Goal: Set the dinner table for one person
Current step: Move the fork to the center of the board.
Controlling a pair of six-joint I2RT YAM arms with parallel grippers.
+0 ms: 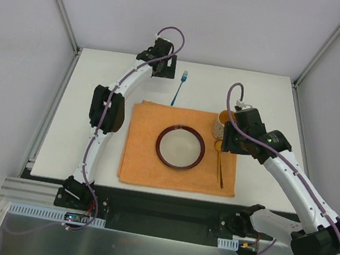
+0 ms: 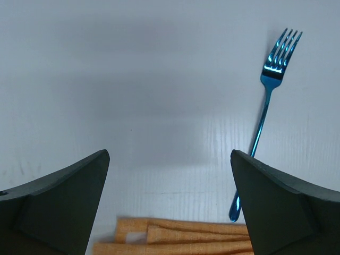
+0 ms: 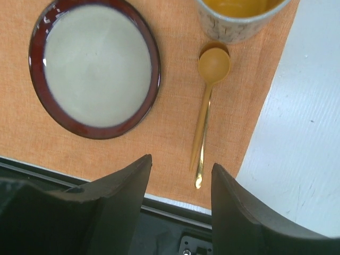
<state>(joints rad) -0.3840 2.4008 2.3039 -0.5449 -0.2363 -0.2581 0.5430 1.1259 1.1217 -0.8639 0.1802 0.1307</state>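
Note:
The white dinner table (image 1: 95, 72) carries an orange placemat (image 1: 140, 161). On the mat lie a plate (image 1: 180, 147) with a dark red rim, a gold spoon (image 1: 219, 166) to its right, and a yellow-lined cup (image 1: 224, 119) at the mat's far right corner. A blue fork (image 1: 179, 87) lies on the bare table beyond the mat. My left gripper (image 1: 164, 68) is open and empty above the table, left of the fork (image 2: 268, 101). My right gripper (image 1: 235, 140) is open and empty above the spoon (image 3: 204, 114), with the plate (image 3: 94, 66) and cup (image 3: 239, 18) in its view.
Grey frame posts stand at the table's far corners (image 1: 76, 48). The mat's folded far edge (image 2: 180, 234) shows in the left wrist view. Bare white tabletop (image 3: 297, 133) lies right of the mat. The black mounting rail (image 1: 164, 212) runs along the near edge.

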